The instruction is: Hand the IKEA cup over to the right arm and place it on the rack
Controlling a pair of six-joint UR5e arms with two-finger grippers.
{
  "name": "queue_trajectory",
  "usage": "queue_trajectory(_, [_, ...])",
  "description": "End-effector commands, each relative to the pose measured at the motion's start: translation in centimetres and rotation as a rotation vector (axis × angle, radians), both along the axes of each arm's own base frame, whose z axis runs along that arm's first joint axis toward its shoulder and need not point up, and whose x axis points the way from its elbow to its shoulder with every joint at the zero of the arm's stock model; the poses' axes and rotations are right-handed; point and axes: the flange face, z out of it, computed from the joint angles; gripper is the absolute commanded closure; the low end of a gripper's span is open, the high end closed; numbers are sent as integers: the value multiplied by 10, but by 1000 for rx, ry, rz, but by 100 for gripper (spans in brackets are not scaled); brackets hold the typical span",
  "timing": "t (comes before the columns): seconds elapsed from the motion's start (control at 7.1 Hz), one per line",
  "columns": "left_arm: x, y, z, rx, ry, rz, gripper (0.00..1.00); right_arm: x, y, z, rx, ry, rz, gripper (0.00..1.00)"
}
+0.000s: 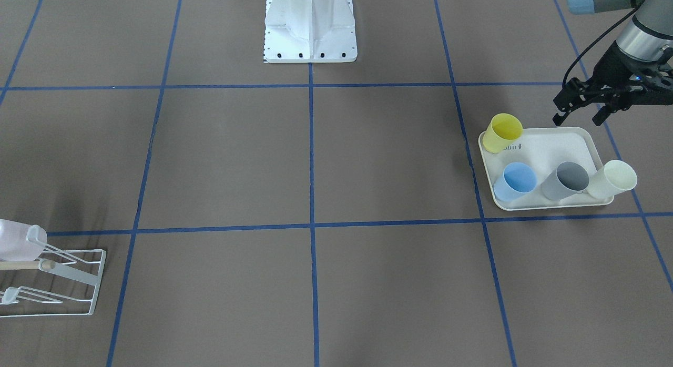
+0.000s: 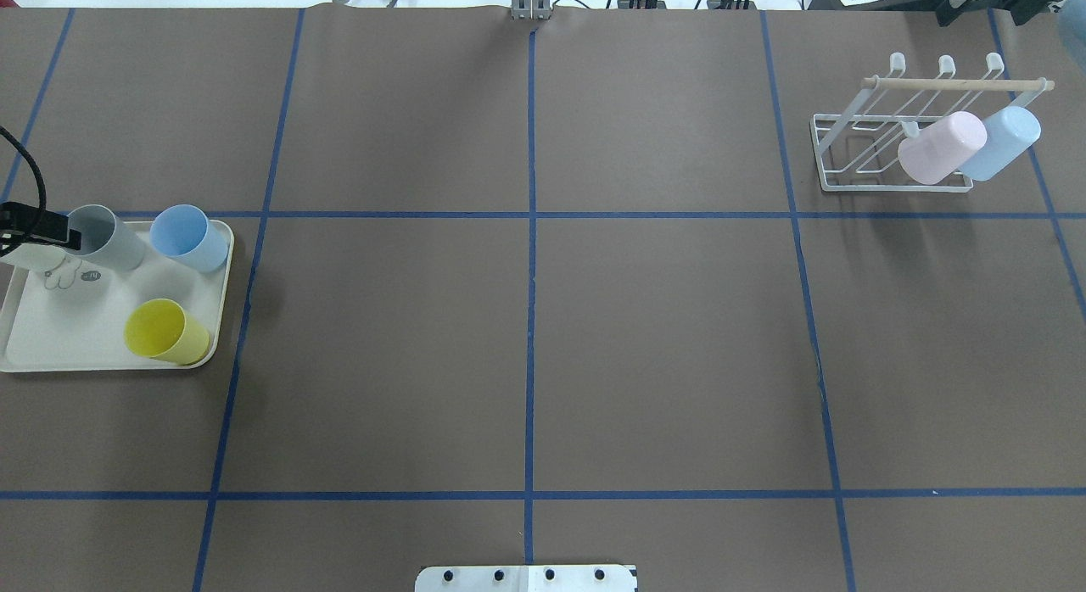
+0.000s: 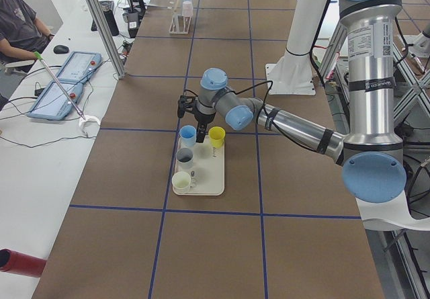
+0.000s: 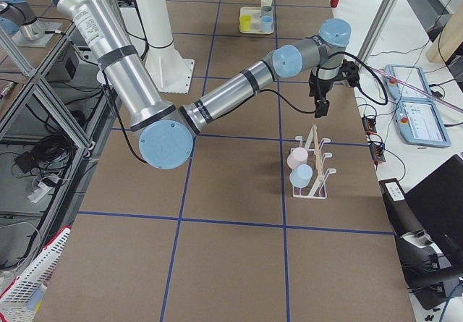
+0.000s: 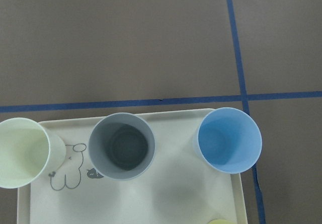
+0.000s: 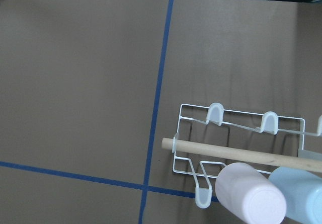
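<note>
Overhead exterior, brown table (image 2: pixel 662 346), blue tape (image 2: pixel 530 363) grid, left gripper (image 1: pixel 578 117) spread wide, empty, over tray (image 1: pixel 547 146), right gripper (image 4: pixel 320 105) beside rack (image 2: pixel 950 84), grip unclear.

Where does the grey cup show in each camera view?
Front-facing: grey cup, right side, on the tray.
Overhead: grey cup, far left edge.
Exterior left: grey cup, centre, mid-tray.
Exterior right: top centre, too small to single out.
Left wrist: grey cup, centre.
Right wrist: not in view.
Shared landmark: the blue cup beside it.
</note>
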Motion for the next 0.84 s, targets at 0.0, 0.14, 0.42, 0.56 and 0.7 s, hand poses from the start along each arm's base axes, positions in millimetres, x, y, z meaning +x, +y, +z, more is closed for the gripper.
queue_trajectory(0.0, [40,14,-2,-103,26,-17,0,-22,20,-29,-29,-25,26,1])
queue_trajectory(0.14, [53,21,-2,-103,36,-25,0,-24,24,-33,-34,-31,32,1])
queue_trajectory(0.42, [61,33,11,-107,11,-11,0,-33,28,-38,-44,-37,32,1])
queue_trajectory(0.56, [66,40,16,-104,16,6,0,-38,32,-42,-45,-41,30,1])
queue_trajectory(0.7, [72,44,25,-104,-2,9,0,-37,32,-42,-46,-40,33,1])
